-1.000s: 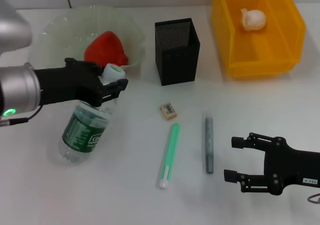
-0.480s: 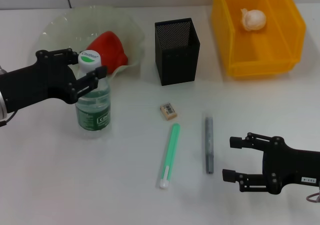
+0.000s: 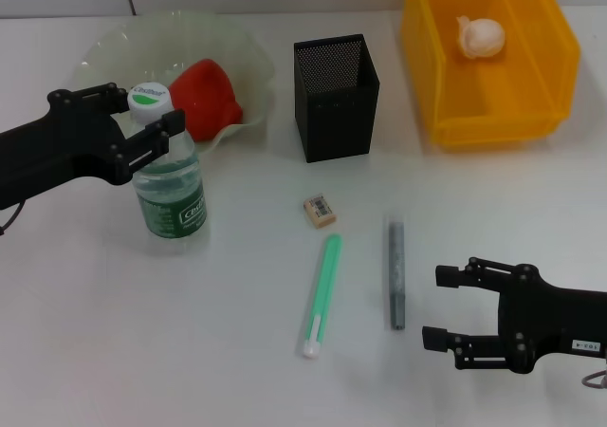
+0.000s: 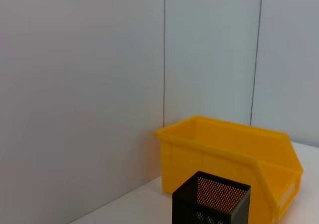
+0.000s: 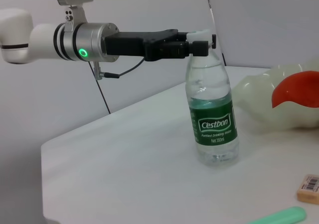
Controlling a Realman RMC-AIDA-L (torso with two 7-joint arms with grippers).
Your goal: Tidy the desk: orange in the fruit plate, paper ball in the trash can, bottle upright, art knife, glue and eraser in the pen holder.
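The bottle (image 3: 171, 185) stands upright on the table in front of the fruit plate (image 3: 104, 47). My left gripper (image 3: 150, 110) is opening around its neck just under the white cap; the right wrist view shows this gripper (image 5: 199, 42) and the bottle (image 5: 212, 119) too. The orange (image 3: 204, 93) lies in the plate. The paper ball (image 3: 481, 36) is inside the yellow trash can (image 3: 446, 85). The eraser (image 3: 320, 211), a green stick (image 3: 322, 294) that looks like the glue and a grey pen-shaped art knife (image 3: 395, 273) lie in front of the pen holder (image 3: 335, 95). My right gripper (image 3: 434, 306) is open beside the knife.
The left wrist view shows only the trash can (image 4: 229, 159), the pen holder (image 4: 212, 201) and the wall. In the right wrist view the eraser (image 5: 309, 186) and the green stick (image 5: 279, 217) lie near the bottle. Bare tabletop stretches along the near left.
My left gripper has swung the bottle from tilted to upright and shifted it slightly left. The right arm has barely moved.
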